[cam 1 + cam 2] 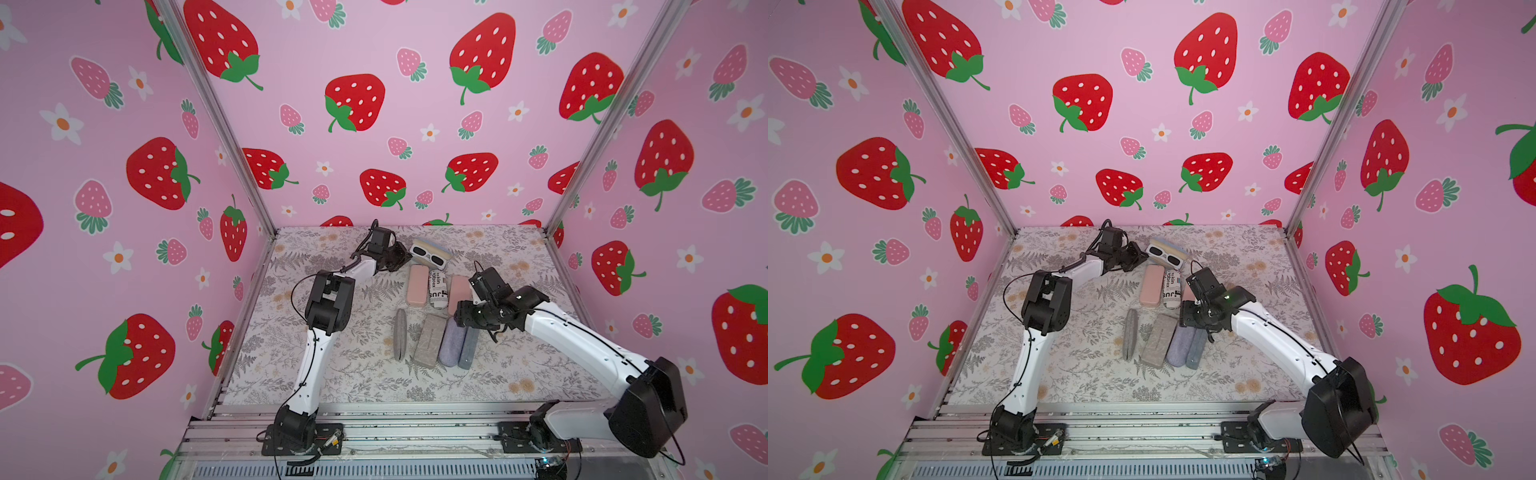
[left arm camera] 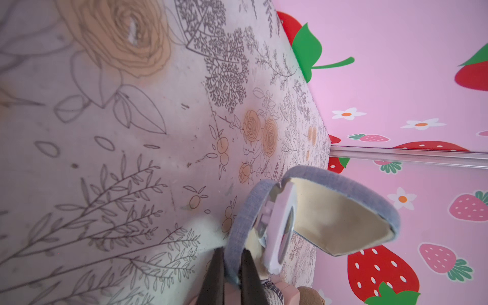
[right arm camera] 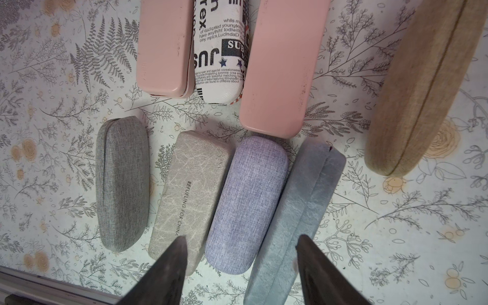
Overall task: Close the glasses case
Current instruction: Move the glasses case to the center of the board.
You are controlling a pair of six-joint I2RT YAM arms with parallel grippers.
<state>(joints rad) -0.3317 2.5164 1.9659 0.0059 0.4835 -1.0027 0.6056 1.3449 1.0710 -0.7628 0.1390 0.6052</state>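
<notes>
The left gripper (image 2: 232, 260) is clenching the blue-grey fabric wall of the glasses case (image 2: 241, 219), with one dark finger (image 2: 216, 274) pressing outside the rim and its mate inside. In both top views the glasses case (image 1: 436, 246) is sitting open toward the far edge of the table (image 1: 316, 374), close to the back wall (image 1: 345, 203). Bare floral cloth is stretching away on its left and along the near edge. The lid (image 2: 340, 216) is standing raised and tilted, showing its cream lining. White-framed sunglasses (image 2: 281, 224) are lying in the base. Mid-table, closed cases (image 3: 247, 200) are crowding the ground in two rows just in front of the open one. The right gripper (image 3: 240, 239) is hanging above them with its jaws spread, gripping nothing.
</notes>
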